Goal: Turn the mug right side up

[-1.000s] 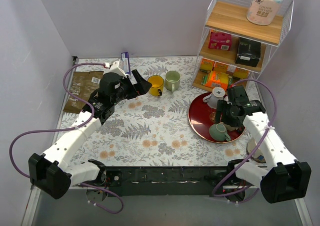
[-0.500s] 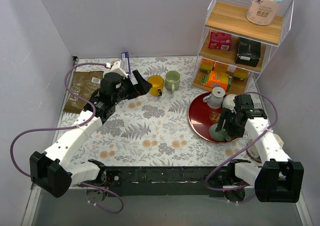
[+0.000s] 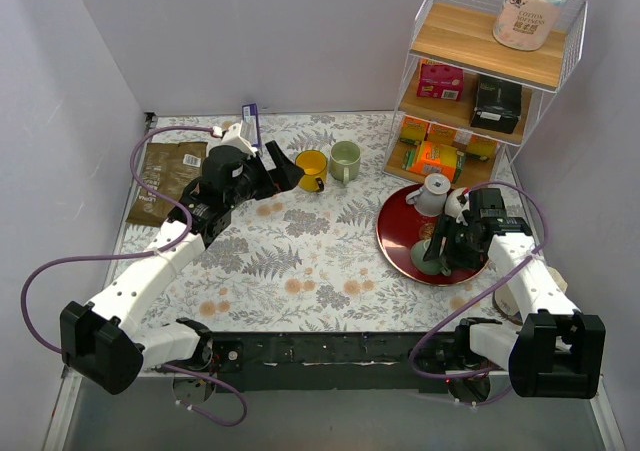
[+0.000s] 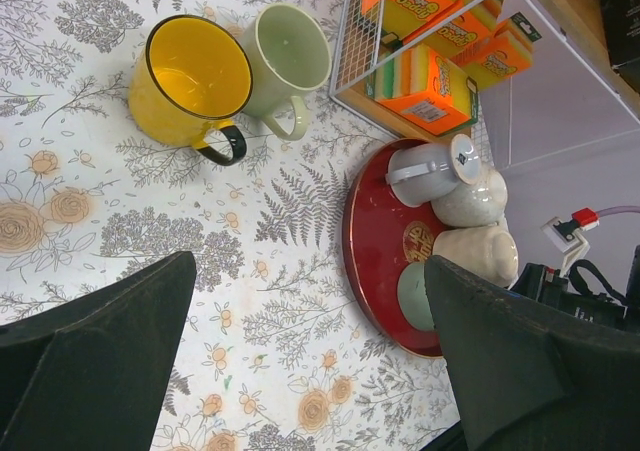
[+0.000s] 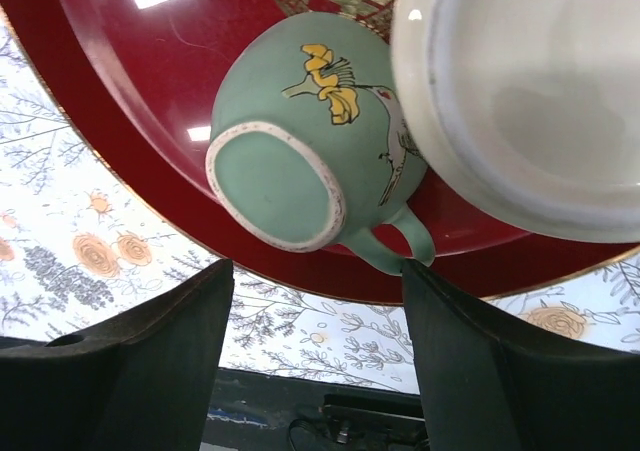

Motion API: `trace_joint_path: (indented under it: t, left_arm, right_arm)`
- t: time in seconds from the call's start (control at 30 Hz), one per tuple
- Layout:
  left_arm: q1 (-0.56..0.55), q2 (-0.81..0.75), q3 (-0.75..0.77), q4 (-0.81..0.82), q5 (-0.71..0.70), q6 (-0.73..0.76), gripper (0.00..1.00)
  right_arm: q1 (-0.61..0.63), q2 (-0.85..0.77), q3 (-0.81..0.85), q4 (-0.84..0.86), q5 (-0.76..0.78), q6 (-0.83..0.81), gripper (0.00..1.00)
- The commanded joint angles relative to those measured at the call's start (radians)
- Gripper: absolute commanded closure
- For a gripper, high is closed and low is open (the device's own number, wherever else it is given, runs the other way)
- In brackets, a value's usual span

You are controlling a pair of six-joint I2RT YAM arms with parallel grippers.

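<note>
1. From above: shows the sea-green ceramic mug (image 3: 430, 264) bottom-up on the near part of the round red lacquer tray (image 3: 388, 239), at the right of the fern-patterned table (image 3: 300, 261); places the right gripper (image 3: 445, 246) low at that mug, with spread and contact impossible to tell from here; sets the left gripper (image 3: 283, 166) well apart to the left, opened wide and gripping nothing, just left of a yellow enamel mug (image 3: 312, 167) and a pale green upright mug (image 3: 345, 155); takes in a white wire shelf rack (image 3: 480, 71) at the far right and a brown foil pouch (image 3: 165, 176) at the far left.
2. From the left wrist: catches two black fingers (image 4: 100, 351) spread wide over bare cloth; finds the yellow and pale green mugs touching side by side, mouths up; picks out the sea-green mug on the tray beside a grey mug standing upside down and two cream cups (image 4: 478, 251).
3. From the right wrist: looks straight at the unglazed foot ring of the sea-green mug, base up, mouth down on the red tray, a yellow flower painted on its wall; finds its handle pointing towards the tray's near rim, just beside one black fingertip (image 5: 415, 281), touching or not impossible to tell; shows the jaws held wide, closed on nothing; notes a white bowl-like cup (image 5: 530, 101) pressed against the mug's side.
</note>
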Motion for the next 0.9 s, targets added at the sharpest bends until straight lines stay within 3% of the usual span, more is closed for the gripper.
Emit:
trace_joint_path:
  t: [0.0, 0.33, 0.5, 0.67, 0.87]
  left_arm:
    - [0.0, -0.003, -0.01, 0.019, 0.005, 0.021, 0.02]
    - [0.0, -0.003, -0.026, 0.021, 0.008, 0.023, 0.02]
    - [0.0, 0.0, -0.026, 0.025, 0.011, 0.024, 0.02]
    - [-0.002, 0.0, -0.027, 0.03, 0.014, 0.026, 0.02]
    - [0.0, -0.009, -0.032, 0.027, 0.006, 0.029, 0.02]
  right_arm:
    - [-0.004, 0.002, -0.004, 0.045, -0.096, -0.032, 0.26]
    - [0.001, 0.0, 0.028, 0.022, 0.046, -0.088, 0.27]
    - [0.007, 0.038, 0.039, 0.054, 0.028, -0.101, 0.29]
    - [0.012, 0.092, 0.029, 0.086, 0.0, -0.101, 0.46]
    - [0.03, 0.1, 0.029, 0.097, 0.015, -0.091, 0.53]
